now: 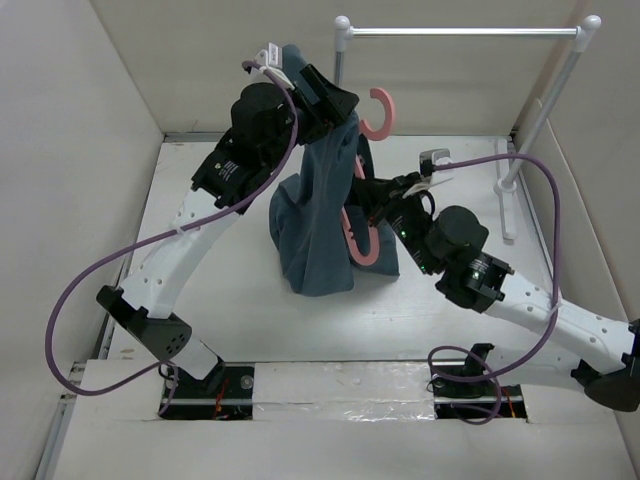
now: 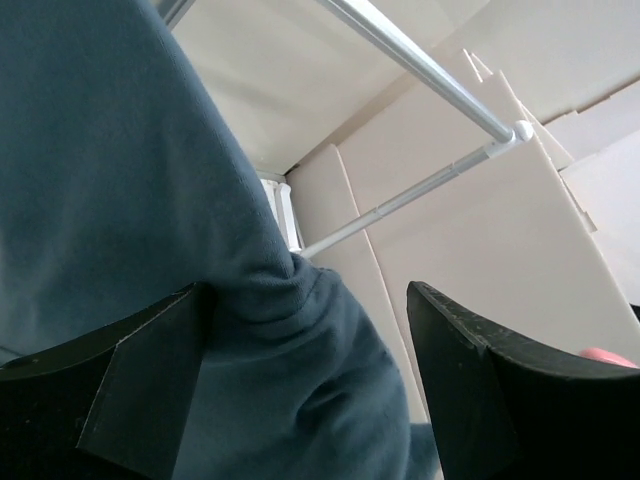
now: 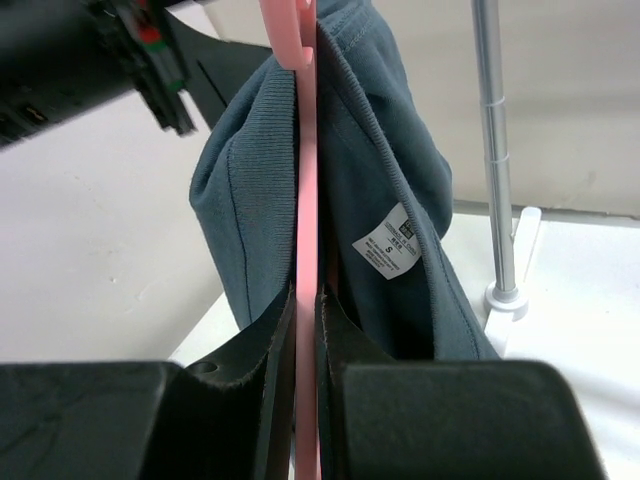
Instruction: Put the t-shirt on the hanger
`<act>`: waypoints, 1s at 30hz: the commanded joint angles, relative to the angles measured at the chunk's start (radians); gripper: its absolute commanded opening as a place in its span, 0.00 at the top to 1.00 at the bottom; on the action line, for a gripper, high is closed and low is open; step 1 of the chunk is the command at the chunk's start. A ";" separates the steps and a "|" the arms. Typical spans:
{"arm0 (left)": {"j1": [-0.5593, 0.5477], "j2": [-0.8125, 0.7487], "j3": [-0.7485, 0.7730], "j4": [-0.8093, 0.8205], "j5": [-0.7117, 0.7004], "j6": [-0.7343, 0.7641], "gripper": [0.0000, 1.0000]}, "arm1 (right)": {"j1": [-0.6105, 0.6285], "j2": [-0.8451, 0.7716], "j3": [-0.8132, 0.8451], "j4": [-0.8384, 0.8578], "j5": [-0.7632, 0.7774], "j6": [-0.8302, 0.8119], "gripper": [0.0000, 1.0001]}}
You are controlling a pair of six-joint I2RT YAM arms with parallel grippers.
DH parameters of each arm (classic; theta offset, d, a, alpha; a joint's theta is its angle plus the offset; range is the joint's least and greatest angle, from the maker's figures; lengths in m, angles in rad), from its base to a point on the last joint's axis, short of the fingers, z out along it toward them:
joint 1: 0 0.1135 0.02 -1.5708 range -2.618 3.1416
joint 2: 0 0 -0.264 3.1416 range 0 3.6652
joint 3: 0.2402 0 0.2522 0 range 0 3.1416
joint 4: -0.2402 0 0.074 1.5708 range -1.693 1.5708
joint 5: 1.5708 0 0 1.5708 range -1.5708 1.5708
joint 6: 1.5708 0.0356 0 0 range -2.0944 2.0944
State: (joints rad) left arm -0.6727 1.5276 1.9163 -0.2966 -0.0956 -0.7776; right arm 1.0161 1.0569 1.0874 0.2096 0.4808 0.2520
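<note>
The dark teal-blue soft fabric t-shirt [image 1: 315, 230] hangs in a tall limp column, its top raised at the left claw [image 2: 305, 390] and its lower folds slumped on the white desk [image 1: 230, 300]. That claw's fingers [image 2: 130, 400] stand well apart. Cloth lies over and against one of them, and a strip of background shows before the other, so the cloth looks draped rather than pinched. The right claw [image 3: 305, 400] is clamped on the thin salmon-pink plastic hanger [image 1: 362, 245], which stands upright inside the neck opening beside the small light label [image 3: 388, 243], its hook up near the white metal rail [image 1: 460, 32]. The shirt is probably light and floppy — it sags and bunches wherever it is unsupported and could slide off a smooth finger. The ribbed collar or a shoulder seam, where the fabric is doubled, seems the surest place to grip it. The hanger looks stiff but slender and slick — likely to twist unless it is held near its middle, as it is now.
</note>
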 commanded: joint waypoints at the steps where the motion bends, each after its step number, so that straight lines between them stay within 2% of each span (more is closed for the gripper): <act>1: -0.004 0.011 -0.016 0.068 0.000 -0.034 0.25 | 0.007 0.030 0.094 0.112 -0.007 -0.036 1.00; 6: -0.004 -0.009 -0.052 0.071 -0.013 -0.048 0.29 | 0.007 0.087 0.170 0.137 0.013 -0.095 1.00; 9: -0.004 -0.011 -0.060 0.094 0.002 -0.060 0.37 | 0.007 0.115 0.195 0.132 -0.013 -0.105 1.00; 12: -0.004 -0.018 -0.074 0.129 0.040 -0.077 0.51 | 0.007 0.143 0.210 0.120 -0.025 -0.092 1.00; 13: -0.004 -0.023 -0.083 0.148 0.052 -0.080 0.64 | 0.007 0.146 0.206 0.120 -0.028 -0.086 1.00; 18: -0.004 -0.069 -0.152 0.172 0.048 -0.097 1.00 | 0.007 0.144 0.181 0.111 -0.038 -0.042 1.00; 24: -0.004 -0.118 -0.212 0.197 0.037 -0.121 1.00 | -0.002 0.095 0.132 0.070 -0.048 0.029 1.00; 26: -0.004 -0.133 -0.221 0.211 0.037 -0.126 1.00 | -0.014 0.056 0.114 0.041 -0.070 0.074 0.88; 27: -0.004 -0.141 -0.223 0.214 0.039 -0.129 1.00 | -0.028 0.039 0.097 -0.001 -0.114 0.095 0.70; 28: -0.004 -0.142 -0.223 0.218 0.046 -0.130 1.00 | -0.046 0.022 0.088 -0.025 -0.143 0.116 0.60; 29: -0.004 -0.145 -0.223 0.223 0.051 -0.134 1.00 | -0.056 -0.018 0.079 -0.047 -0.168 0.139 0.46; 30: -0.004 -0.152 -0.221 0.226 0.053 -0.138 1.00 | -0.065 -0.037 0.069 -0.097 -0.206 0.147 0.40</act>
State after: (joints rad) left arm -0.6697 1.4368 1.6920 -0.1383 -0.0795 -0.9146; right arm 0.9798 1.1183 1.1641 0.1337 0.3752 0.3260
